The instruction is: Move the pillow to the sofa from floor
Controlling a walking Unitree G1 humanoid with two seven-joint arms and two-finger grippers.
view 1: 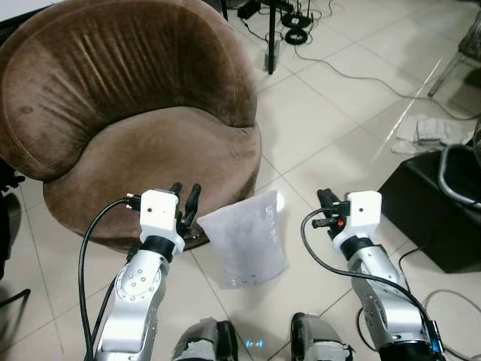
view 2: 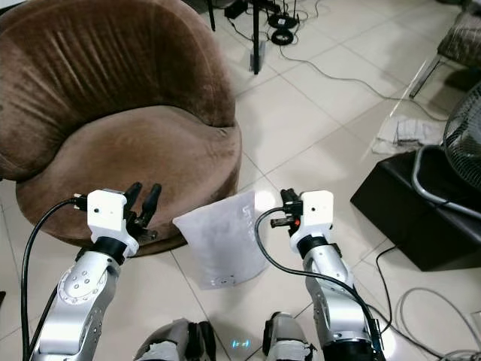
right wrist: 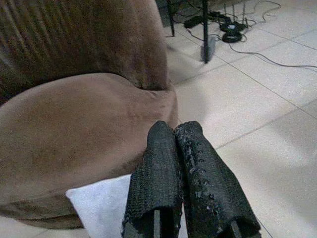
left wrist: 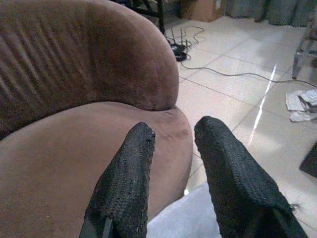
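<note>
Between the two pincers lies the pillow (view 1: pixel 246 239) on the floor, against the sofa (view 1: pixel 150 150) — nearer the left pincer (view 1: pixel 186 197), fingers parted; the right pincer (right wrist: pixel 174 130) is closed, empty.

1. The sofa (view 1: pixel 135 120) is cut off at the top and left edges.
2. The fan (view 2: pixel 462 150) is cropped at the right edge.
3. The white cloth (view 1: pixel 432 134) is perhaps a rag; too small to tell.

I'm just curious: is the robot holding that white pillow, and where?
Nothing is held. The white pillow lies on the floor between the left gripper, its fingers apart, and the right gripper, whose fingers are closed empty.
</note>
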